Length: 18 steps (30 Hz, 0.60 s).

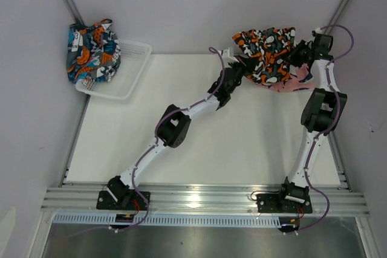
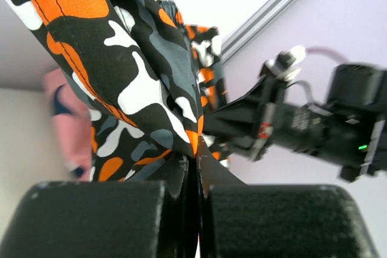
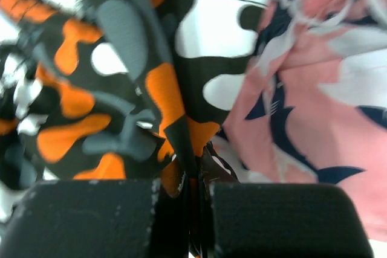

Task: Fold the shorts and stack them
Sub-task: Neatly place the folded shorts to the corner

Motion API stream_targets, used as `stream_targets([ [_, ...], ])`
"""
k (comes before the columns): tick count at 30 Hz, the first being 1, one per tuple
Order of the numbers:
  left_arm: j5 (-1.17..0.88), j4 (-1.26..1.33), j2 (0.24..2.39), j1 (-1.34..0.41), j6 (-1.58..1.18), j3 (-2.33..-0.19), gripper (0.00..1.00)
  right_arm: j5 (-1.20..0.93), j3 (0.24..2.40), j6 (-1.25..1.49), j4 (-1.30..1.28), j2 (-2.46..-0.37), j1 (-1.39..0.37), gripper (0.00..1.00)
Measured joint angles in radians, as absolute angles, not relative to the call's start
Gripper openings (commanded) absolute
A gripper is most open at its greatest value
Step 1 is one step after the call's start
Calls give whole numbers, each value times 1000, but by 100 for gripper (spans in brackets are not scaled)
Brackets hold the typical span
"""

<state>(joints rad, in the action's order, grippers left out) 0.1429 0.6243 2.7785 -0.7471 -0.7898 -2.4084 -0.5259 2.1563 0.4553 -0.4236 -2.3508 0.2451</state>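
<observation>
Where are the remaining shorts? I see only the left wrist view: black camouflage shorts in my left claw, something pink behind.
Observer: The teal-navy shorts lie bunched over the left end of the white mesh basket, at the far left corner of the table.
Operator: Does the right claw hold the black shorts too?
Observer: Yes, the right wrist view shows it shut on their edge.
Operator: And the pink thing?
Observer: Pink shorts with navy shapes, showing beneath the black pair, far right.
</observation>
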Motion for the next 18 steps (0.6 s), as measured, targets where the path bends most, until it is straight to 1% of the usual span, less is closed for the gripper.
stream_targets([
  [3, 205, 710, 2845, -775, -814, -2473, 0, -521, 2132, 486, -377, -2346, 273, 0],
  [6, 257, 746, 2876, -791, -849, -2483, 0, -521, 2110, 513, -355, -2343, 307, 0],
  [12, 335, 775, 2895, -801, -913, -2483, 0, -540, 2108, 539, -346, -2337, 349, 0],
  [18, 374, 795, 2895, -803, -908, -2486, 0, -551, 2117, 545, -337, -2330, 340, 0],
])
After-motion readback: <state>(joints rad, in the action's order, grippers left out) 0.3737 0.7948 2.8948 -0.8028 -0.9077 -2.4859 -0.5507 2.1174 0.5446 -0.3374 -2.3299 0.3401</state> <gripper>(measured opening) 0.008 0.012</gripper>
